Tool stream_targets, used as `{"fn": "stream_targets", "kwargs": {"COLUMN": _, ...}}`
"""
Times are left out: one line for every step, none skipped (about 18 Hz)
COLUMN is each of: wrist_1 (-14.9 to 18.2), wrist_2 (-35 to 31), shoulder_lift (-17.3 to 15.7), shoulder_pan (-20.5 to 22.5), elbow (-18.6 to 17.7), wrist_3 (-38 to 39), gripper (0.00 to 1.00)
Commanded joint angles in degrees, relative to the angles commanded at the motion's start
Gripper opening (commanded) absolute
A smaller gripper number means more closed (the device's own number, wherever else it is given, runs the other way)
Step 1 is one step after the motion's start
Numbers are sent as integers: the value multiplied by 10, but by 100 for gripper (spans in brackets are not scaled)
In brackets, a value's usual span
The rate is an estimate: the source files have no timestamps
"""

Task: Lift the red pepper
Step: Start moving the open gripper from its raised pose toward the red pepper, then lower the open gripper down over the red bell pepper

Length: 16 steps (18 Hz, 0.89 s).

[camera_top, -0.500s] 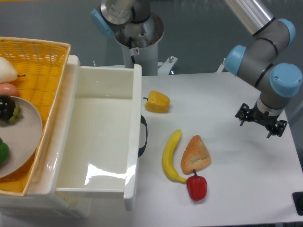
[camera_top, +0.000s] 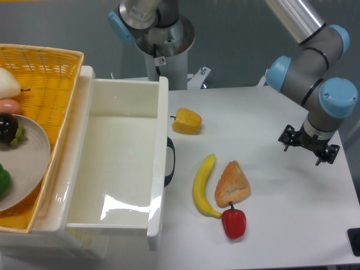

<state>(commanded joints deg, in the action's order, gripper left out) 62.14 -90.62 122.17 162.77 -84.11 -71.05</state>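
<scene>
Looking down from the fixed camera, you see the gripper (camera_top: 308,145) hanging over the right edge of the white table (camera_top: 281,197), well apart from everything else; it holds nothing, and its jaws stand wide apart. The red pepper (camera_top: 234,223) lies near the front edge, stem pointing back. A piece of bread (camera_top: 231,183) touches that stem, and the tip of a banana (camera_top: 202,186) lies just beside it. Descending carelessly over the red pepper, your fingers could strike the bread or banana and roll the glossy pepper toward the front edge. A yellow pepper (camera_top: 187,121) sits farther back; a white bin (camera_top: 121,163) and a basket (camera_top: 42,73) fill the left side.
</scene>
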Motion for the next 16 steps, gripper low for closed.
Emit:
{"fn": "stream_targets", "kwargs": {"wrist_1": -1, "wrist_2": -1, "shoulder_lift": -1, "shoulder_pan": -1, "elbow": -1, "wrist_3": 30, "gripper": 100}}
{"fn": "stream_targets", "kwargs": {"wrist_1": -1, "wrist_2": -1, "shoulder_lift": -1, "shoulder_pan": -3, "elbow": -1, "wrist_3": 55, "gripper": 100}}
{"fn": "stream_targets", "kwargs": {"wrist_1": -1, "wrist_2": -1, "shoulder_lift": -4, "shoulder_pan": -4, "elbow": -2, "wrist_3": 70, "gripper": 100}}
{"fn": "stream_targets", "kwargs": {"wrist_1": -1, "wrist_2": -1, "shoulder_lift": -6, "shoulder_pan": -6, "elbow": -4, "wrist_3": 81, "gripper": 100}}
{"fn": "stream_targets", "kwargs": {"wrist_1": -2, "wrist_2": -4, "shoulder_lift": -11, "shoulder_pan": -9, "elbow": -10, "wrist_3": 97, "gripper": 100}}
{"fn": "stream_targets", "kwargs": {"wrist_1": -2, "wrist_2": -4, "shoulder_lift": -13, "shoulder_pan": -17, "elbow": -11, "wrist_3": 127, "gripper": 100}}
{"fn": "stream_targets", "kwargs": {"wrist_1": -3, "wrist_2": -3, "shoulder_lift": -17, "shoulder_pan": -21, "elbow": -10, "wrist_3": 165, "gripper": 100}}
{"fn": "stream_targets", "kwargs": {"wrist_1": -4, "wrist_2": -3, "shoulder_lift": -17, "shoulder_pan": -26, "elbow": -5, "wrist_3": 199, "gripper": 100}}
{"fn": "stream_targets", "kwargs": {"wrist_1": -4, "wrist_2": -2, "shoulder_lift": -16, "shoulder_pan": -33, "elbow": -4, "wrist_3": 223, "gripper": 100}}
{"fn": "stream_targets", "kwargs": {"wrist_1": -4, "wrist_2": -1, "shoulder_lift": -16, "shoulder_pan": -39, "elbow": -1, "wrist_3": 244, "gripper": 100}}
{"fn": "stream_targets", "kwargs": {"wrist_1": -4, "wrist_2": 1, "shoulder_lift": -15, "shoulder_pan": -43, "elbow": 2, "wrist_3": 265, "gripper": 100}}
{"fn": "stream_targets", "kwargs": {"wrist_1": -4, "wrist_2": 5, "shoulder_lift": -13, "shoulder_pan": -49, "elbow": 8, "wrist_3": 287, "gripper": 100}}
{"fn": "stream_targets", "kwargs": {"wrist_1": -4, "wrist_2": 9, "shoulder_lift": -11, "shoulder_pan": -56, "elbow": 13, "wrist_3": 310, "gripper": 100}}
{"fn": "stream_targets", "kwargs": {"wrist_1": -4, "wrist_2": 9, "shoulder_lift": -7, "shoulder_pan": -65, "elbow": 18, "wrist_3": 336, "gripper": 100}}
{"fn": "stream_targets", "kwargs": {"wrist_1": -4, "wrist_2": 8, "shoulder_lift": -4, "shoulder_pan": -73, "elbow": 23, "wrist_3": 358, "gripper": 100}}
{"fn": "stream_targets", "kwargs": {"wrist_1": -4, "wrist_2": 8, "shoulder_lift": -3, "shoulder_pan": -80, "elbow": 28, "wrist_3": 380, "gripper": 100}}
